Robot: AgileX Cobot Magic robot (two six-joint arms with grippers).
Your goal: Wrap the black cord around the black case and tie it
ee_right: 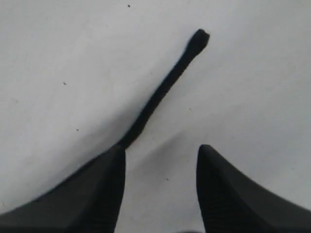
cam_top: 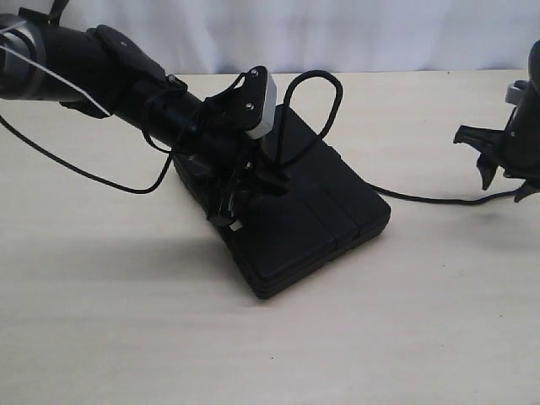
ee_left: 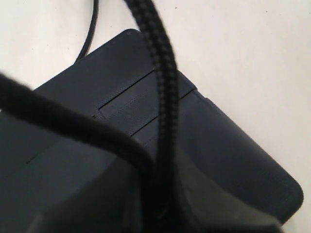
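Observation:
The black case lies flat in the middle of the table, grooves across its face. My left gripper hangs low over the case's left part. Two strands of the black cord meet between its jaws, which look shut on it. The cord arches in a loop above the case. Another stretch trails from the case's right side across the table. My right gripper hovers open there; the cord's end lies beyond one fingertip, nothing between the fingers.
A thin smooth wire of the left arm sags over the table at the left. The pale wooden table stretches in front of the case, and a white curtain hangs behind.

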